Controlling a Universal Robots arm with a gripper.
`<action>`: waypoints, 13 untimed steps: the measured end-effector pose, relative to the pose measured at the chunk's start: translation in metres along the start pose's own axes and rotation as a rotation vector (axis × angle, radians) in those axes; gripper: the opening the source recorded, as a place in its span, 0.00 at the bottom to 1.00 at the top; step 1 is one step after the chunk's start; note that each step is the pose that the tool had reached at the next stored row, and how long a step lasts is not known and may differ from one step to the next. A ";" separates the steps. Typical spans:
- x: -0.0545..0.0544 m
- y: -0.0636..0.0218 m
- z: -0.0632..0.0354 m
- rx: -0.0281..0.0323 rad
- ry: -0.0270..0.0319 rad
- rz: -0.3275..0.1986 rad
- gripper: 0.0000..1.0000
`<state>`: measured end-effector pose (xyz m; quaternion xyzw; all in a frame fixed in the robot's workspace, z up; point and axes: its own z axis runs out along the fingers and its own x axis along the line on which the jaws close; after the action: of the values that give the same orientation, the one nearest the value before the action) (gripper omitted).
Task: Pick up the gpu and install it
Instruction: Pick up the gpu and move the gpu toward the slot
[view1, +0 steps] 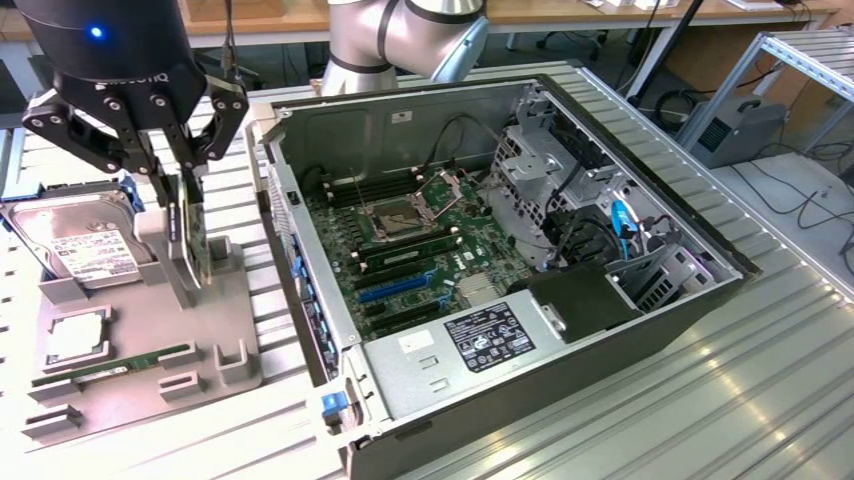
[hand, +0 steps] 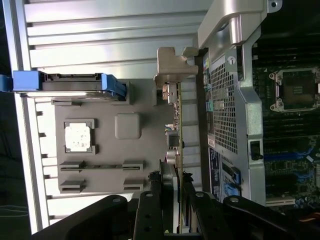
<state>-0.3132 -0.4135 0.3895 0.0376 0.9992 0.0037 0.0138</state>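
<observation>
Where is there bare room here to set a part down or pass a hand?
Free: the slatted table on the exterior view's right of the computer case, and the tray's bare pad between the CPU and the gpu. Crowded: around the gpu, with the gripper over it and the case wall close beside, and inside the case.

One gpu (view1: 188, 240), one hard drive (view1: 80, 252), one case (view1: 400, 122)

Case wall (view1: 296, 270) stands between clamped gpu (view1: 184, 245) and motherboard (view1: 414, 250); slots mid-frame open above, drive cage (view1: 534, 185) crowds exterior view's right.
</observation>
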 end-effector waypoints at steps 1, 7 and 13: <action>0.000 0.0000 -0.0004 0.0000 0.0000 0.000 0.27; 0.000 0.0000 -0.0029 0.0000 0.0000 0.000 0.27; 0.000 0.0000 -0.0052 0.0000 -0.0001 0.000 0.27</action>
<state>-0.3132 -0.4135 0.3947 0.0376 0.9992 0.0037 0.0138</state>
